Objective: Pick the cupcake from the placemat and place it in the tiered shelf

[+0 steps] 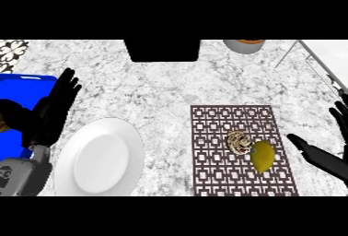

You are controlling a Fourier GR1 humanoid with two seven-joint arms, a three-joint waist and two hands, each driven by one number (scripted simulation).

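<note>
The cupcake (237,142), small and brown with pale swirls, sits on the patterned brown placemat (228,177) at the lower right. A yellow lemon (262,156) lies touching it on its right. My right hand (325,159) is at the right edge, fingers straight and open, its thumb pointing toward the lemon a short way from it. At the far left, my left hand (54,108) rests open with fingers up. The tiered shelf (319,64) shows only as thin grey rails at the upper right.
A white plate (98,157) lies left of the placemat. A blue tray (24,87) sits at the left edge behind my left hand. A black box (163,50) and a grey bowl (242,45) stand at the back.
</note>
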